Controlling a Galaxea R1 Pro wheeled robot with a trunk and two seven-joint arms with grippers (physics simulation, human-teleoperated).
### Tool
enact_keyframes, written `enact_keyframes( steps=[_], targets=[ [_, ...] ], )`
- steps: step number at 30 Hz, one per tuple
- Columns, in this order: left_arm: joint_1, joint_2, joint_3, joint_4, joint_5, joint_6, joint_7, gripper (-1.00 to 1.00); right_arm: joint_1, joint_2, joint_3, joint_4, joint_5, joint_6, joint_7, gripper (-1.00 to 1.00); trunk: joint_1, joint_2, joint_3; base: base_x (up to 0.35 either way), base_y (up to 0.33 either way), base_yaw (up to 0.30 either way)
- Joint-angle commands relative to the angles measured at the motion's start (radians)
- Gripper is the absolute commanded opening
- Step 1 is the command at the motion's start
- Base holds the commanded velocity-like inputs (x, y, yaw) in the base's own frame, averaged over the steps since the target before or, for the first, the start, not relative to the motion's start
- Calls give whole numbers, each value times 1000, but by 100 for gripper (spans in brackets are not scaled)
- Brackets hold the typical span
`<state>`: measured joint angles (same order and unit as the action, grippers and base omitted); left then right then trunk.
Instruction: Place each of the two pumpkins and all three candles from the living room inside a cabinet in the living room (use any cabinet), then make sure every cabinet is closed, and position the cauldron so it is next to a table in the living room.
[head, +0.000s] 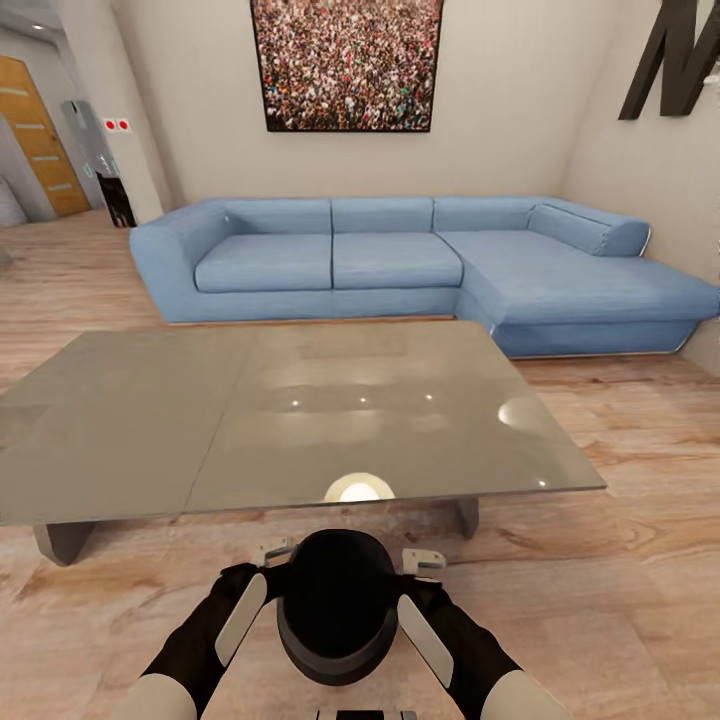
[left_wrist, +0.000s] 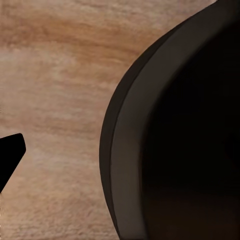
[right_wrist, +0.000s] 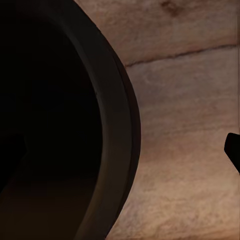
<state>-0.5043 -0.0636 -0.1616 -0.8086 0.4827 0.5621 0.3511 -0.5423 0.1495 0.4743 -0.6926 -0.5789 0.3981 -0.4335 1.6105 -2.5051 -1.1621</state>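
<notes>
Cauldron (head: 335, 610) held above wood floor (head: 620, 600), left hand (head: 262, 556) and right hand (head: 425, 562) each clamped over its rim, just short of table (head: 150, 430). Setting it down beside table remains. Pumpkins, candles, cabinet status: cannot tell.

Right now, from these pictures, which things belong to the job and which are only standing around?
Belong to the job:
- cauldron, black, between both arms above the wooden floor
- grey table, just ahead of the cauldron
- left gripper and right gripper, one at each side of the cauldron

Only standing around:
- blue sofa
- crowd picture on the wall
- wooden door
</notes>
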Motion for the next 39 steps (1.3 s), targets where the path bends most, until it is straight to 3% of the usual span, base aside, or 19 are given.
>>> enact_keyframes(
  steps=[1,5,11,16,22,25,39],
  targets=[
    [0,1,-3,-2,11,3,10,100,-1,-1,4,-2,-9,3,-9,100,-1,0,3,0,0,0],
    [-1,0,-3,-3,12,19,13,100,-1,-1,3,-2,-9,12,-10,100,-2,1,19,0,0,0],
    [-3,0,-3,-4,10,114,17,100,-1,-1,-4,-2,-13,41,-12,100,-5,2,42,0,0,0],
    [-3,2,-3,-4,7,141,18,100,-1,-1,-10,-2,-16,82,-15,100,-7,3,61,0,0,0],
    [-3,2,-3,-4,9,148,19,100,-1,-1,-18,-3,-77,123,-21,100,-10,5,84,0,0,0],
    [-3,4,-3,-5,8,148,19,100,-1,-1,-19,-2,-86,128,-22,100,-18,19,94,0,0,0],
    [-3,10,0,-22,10,148,18,100,-1,-2,-19,-28,-89,130,-21,100,-18,19,94,-35,0,0]
  ],
)
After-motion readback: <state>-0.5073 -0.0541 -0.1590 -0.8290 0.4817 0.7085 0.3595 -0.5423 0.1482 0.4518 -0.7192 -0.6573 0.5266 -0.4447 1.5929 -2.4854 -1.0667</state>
